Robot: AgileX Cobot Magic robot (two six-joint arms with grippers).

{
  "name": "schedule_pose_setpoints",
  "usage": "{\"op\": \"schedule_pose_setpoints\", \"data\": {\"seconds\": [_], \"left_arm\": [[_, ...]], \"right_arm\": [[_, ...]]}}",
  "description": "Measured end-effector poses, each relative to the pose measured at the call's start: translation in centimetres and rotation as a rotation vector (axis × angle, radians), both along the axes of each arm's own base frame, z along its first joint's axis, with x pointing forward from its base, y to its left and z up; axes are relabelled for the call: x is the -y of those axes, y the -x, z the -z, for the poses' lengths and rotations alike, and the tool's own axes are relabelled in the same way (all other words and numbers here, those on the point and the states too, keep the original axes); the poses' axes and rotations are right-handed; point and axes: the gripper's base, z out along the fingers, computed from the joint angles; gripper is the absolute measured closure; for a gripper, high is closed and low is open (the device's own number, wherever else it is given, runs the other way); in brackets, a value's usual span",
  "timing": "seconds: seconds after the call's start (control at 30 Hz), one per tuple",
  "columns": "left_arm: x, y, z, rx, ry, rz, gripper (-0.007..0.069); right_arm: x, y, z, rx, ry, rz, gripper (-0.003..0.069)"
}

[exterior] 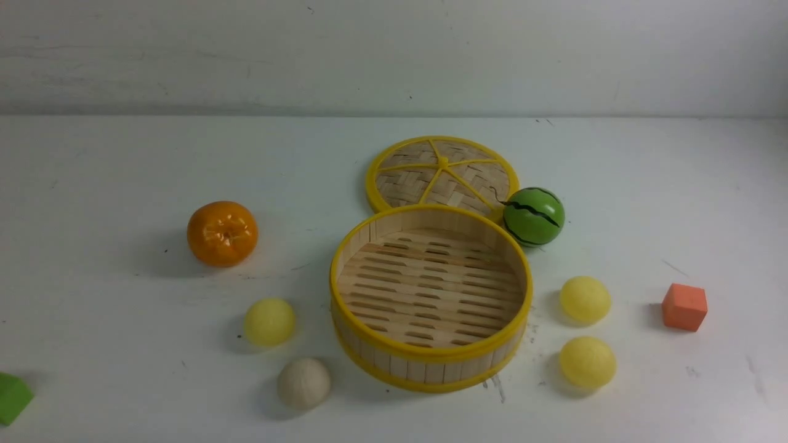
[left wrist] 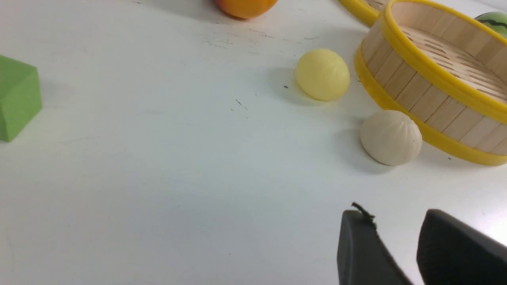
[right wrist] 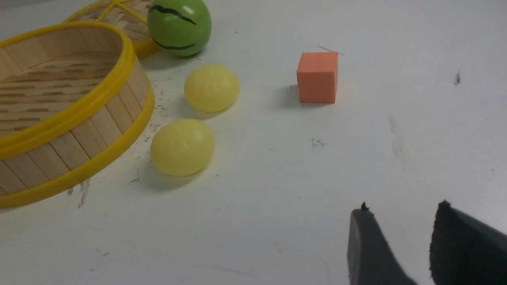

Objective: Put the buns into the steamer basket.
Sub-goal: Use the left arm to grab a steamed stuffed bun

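The steamer basket (exterior: 431,355) stands empty mid-table, its slotted floor bare. Four buns lie on the table around it. A pale yellow bun (exterior: 269,322) and an off-white bun (exterior: 303,383) lie to its left; two pale yellow buns (exterior: 585,299) (exterior: 587,362) lie to its right. Neither gripper shows in the front view. My left gripper (left wrist: 392,215) is open and empty, short of the off-white bun (left wrist: 391,137) and the yellow bun (left wrist: 323,74). My right gripper (right wrist: 403,208) is open and empty, apart from the two yellow buns (right wrist: 182,147) (right wrist: 212,88) beside the basket (right wrist: 79,114).
The flat woven lid (exterior: 441,175) lies behind the basket, with a green watermelon ball (exterior: 533,216) against its right edge. An orange tangerine (exterior: 222,233) sits at the left. An orange cube (exterior: 684,306) is at the far right and a green block (exterior: 12,397) at the front left corner.
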Motion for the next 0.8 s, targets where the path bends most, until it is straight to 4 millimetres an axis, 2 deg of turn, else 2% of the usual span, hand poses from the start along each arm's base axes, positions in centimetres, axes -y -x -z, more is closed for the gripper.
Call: {"op": "schedule_pose_setpoints", "data": {"seconds": [0.17,0.2,0.23,0.27,0.37,0.4,0.53,0.67,0.77,0.8], "left_arm": [[0.0,-0.1,-0.2,0.016,0.015,-0.005,0.0407],[0.1,-0.2,-0.6,0.044,0.107,-0.025,0.0406],[0.1,-0.2,-0.7,0.048,0.117,-0.026,0.0406],[0.1,-0.3,-1.2,0.066,0.277,-0.055,0.0405],[0.0,-0.4,-2.0,0.102,0.474,-0.096,0.0403],[-0.3,-0.5,-2.6,0.144,0.627,-0.135,0.04],[-1.1,-0.6,-3.7,0.254,0.752,-0.202,0.0402],[-0.9,-0.6,-5.1,0.24,0.801,-0.188,0.0454],[0.5,-1.0,-9.2,0.128,0.646,-0.065,0.0566],[0.8,-1.4,-9.8,0.086,0.602,-0.043,0.0593]], "right_arm": [[0.0,0.0,0.0,0.0,0.0,0.0,0.042],[0.0,0.0,0.0,0.0,0.0,0.0,0.042],[0.0,0.0,0.0,0.0,0.0,0.0,0.042],[0.0,0.0,0.0,0.0,0.0,0.0,0.042],[0.0,0.0,0.0,0.0,0.0,0.0,0.042],[0.0,0.0,0.0,0.0,0.0,0.0,0.042],[0.0,0.0,0.0,0.0,0.0,0.0,0.042],[0.0,0.0,0.0,0.0,0.0,0.0,0.042],[0.0,0.0,0.0,0.0,0.0,0.0,0.042],[0.0,0.0,0.0,0.0,0.0,0.0,0.042]]}}
